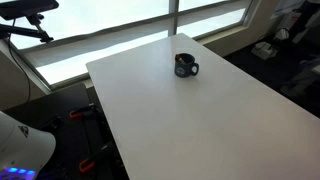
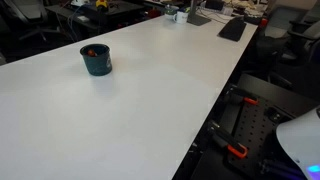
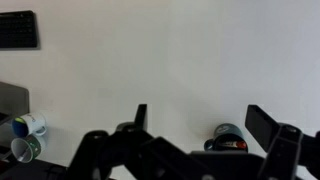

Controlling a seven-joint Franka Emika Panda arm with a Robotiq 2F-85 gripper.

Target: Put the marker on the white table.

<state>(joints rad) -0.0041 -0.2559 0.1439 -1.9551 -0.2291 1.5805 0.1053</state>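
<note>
A dark blue-black mug [image 1: 186, 66] stands upright on the white table [image 1: 200, 120], toward its far end by the window. It shows in both exterior views [image 2: 96, 60]. The marker [image 2: 93, 50] stands inside the mug, with only its reddish end showing above the rim. In the wrist view my gripper [image 3: 203, 118] is open and empty, high above the table [image 3: 150, 60]. The mug [image 3: 228, 138] with the marker's red tip [image 3: 238, 145] lies between the fingers, nearer the right one. The gripper is out of both exterior views.
Two light mugs [image 3: 28, 125] [image 3: 22, 150] stand at the left edge of the wrist view, below a dark flat object [image 3: 18, 30]. A dark keyboard-like item [image 2: 232, 28] and clutter lie at the table's far end. A window [image 1: 110, 25] runs behind the table.
</note>
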